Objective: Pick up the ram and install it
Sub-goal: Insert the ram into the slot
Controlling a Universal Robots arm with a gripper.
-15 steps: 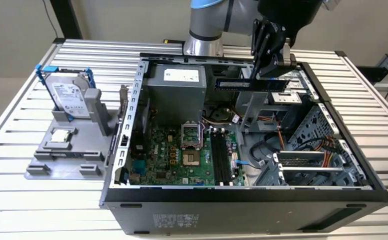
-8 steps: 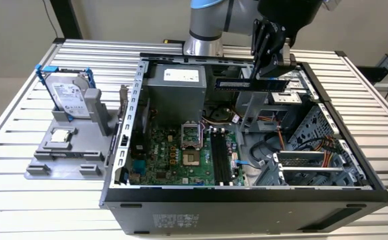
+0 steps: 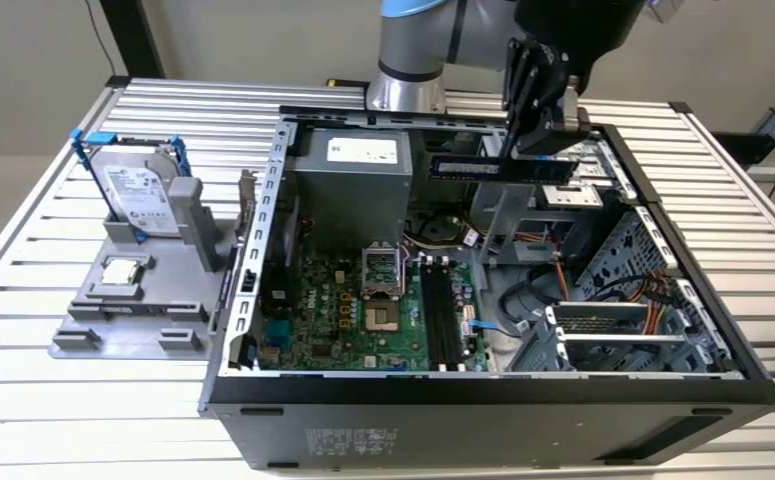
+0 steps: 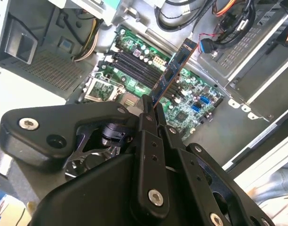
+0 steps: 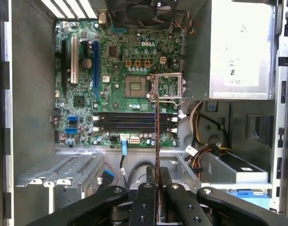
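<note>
My end effector, upper centre in the exterior view, is clamped on the ram, held above the open computer case, its long axis across the frame, crosswise to the memory slots below, mid-frame.

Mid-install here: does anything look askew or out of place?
The ram, held in the jaws, hangs above the case crosswise to the memory slots, not lined up with them. Nothing else stands out.

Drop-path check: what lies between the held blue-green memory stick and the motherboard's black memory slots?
Nothing: in the second wrist view only open air separates the blue-green memory stick from the black memory slots.
</note>
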